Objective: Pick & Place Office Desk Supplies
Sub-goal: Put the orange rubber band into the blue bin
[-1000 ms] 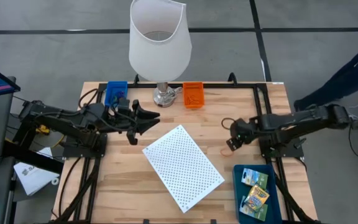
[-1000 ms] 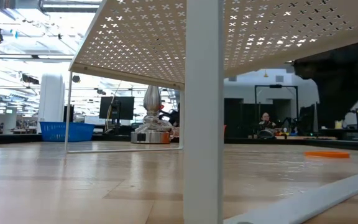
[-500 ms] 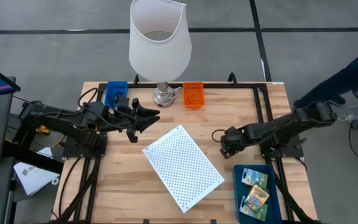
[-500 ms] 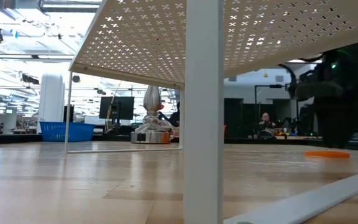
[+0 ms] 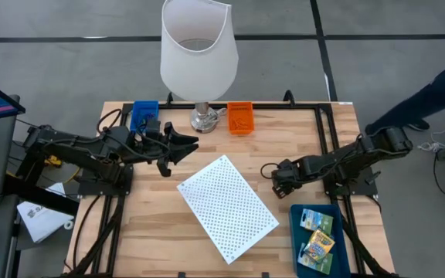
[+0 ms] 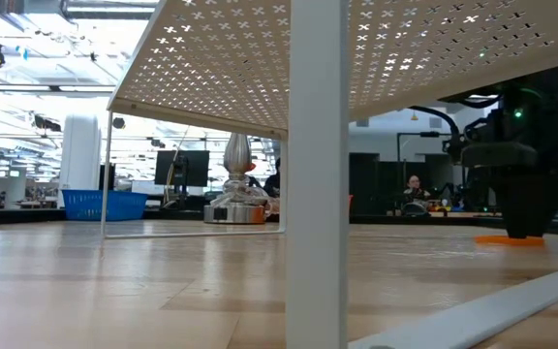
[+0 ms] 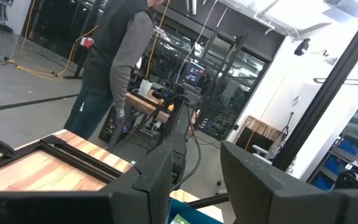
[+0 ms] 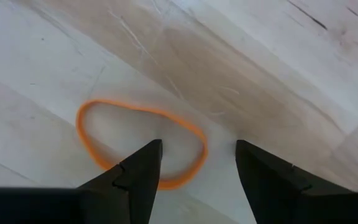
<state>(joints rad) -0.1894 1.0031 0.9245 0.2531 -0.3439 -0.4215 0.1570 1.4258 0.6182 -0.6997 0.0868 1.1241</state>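
Observation:
An orange rubber band (image 8: 126, 112) lies flat on the wood as a slack loop, and in the low view it (image 6: 487, 239) shows under my right gripper. My right gripper (image 5: 279, 179) (image 8: 197, 152) (image 6: 519, 229) points down at it, open, one fingertip over the loop's near edge and the other beside the loop. Two colourful printed boxes (image 5: 316, 232) lie in a blue tray (image 5: 295, 232) near the table's right near corner. My left gripper (image 5: 182, 147) (image 7: 194, 180) waits open above the table's left half. My right gripper comes from above, pointing down, with one fingertip (image 8: 143, 163) covering the near edge of the band's loop (image 8: 173, 182). I cannot tell whether it touches the band. The band lies flat on the table.
A white perforated panel (image 5: 226, 207) stands on legs mid-table, close to the right gripper's left. A big white lamp (image 5: 198, 54), a blue bin (image 5: 144, 114) and an orange bin (image 5: 240, 117) stand along the far edge. A person (image 7: 114, 56) stands beyond the table.
My right gripper has moved toward the table's left and come down over the orange rubber band, which has stayed where it lay.

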